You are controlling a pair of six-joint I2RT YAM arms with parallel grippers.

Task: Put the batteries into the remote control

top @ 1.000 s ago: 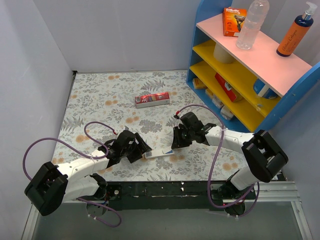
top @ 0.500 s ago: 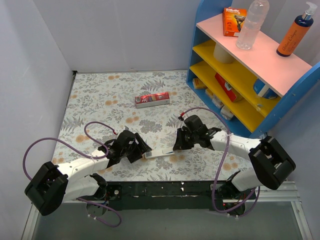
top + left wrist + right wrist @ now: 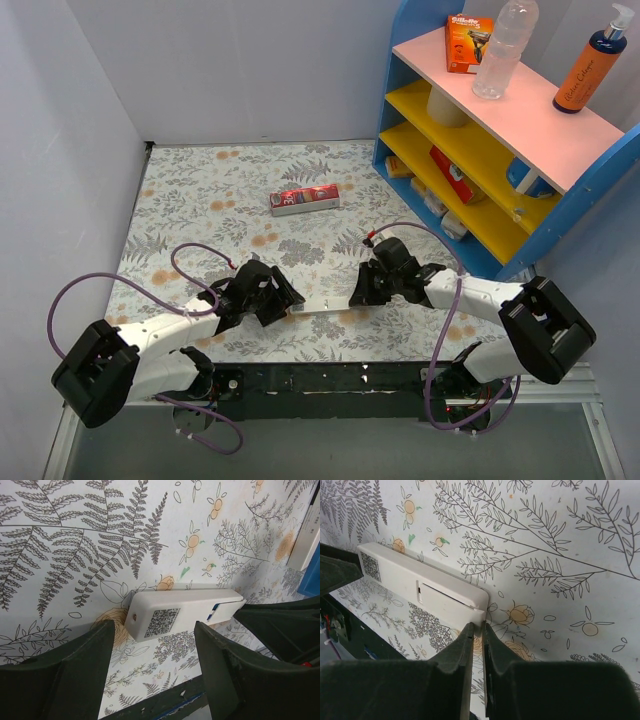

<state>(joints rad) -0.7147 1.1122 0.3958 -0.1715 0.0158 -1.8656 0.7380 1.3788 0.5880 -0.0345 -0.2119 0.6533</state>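
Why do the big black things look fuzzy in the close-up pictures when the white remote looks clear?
Left wrist view: the black fingers of the left gripper sit right by the lens, so they look soft; the slim white plastic remote control and its square code are sharp. Right wrist view: the right gripper blurs toward the bottom edge. Top view: even light, only faint shadows.

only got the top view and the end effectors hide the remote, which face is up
Observer: Back side up: the remote shows a square code label, no buttons.
Operator: is the left end effector holding it
Observer: No, the left end effector is open; the remote lies just past its fingertips.
Operator: and the right one
Observer: The right end effector has its fingers nearly together, tips at the remote's unlabelled end.
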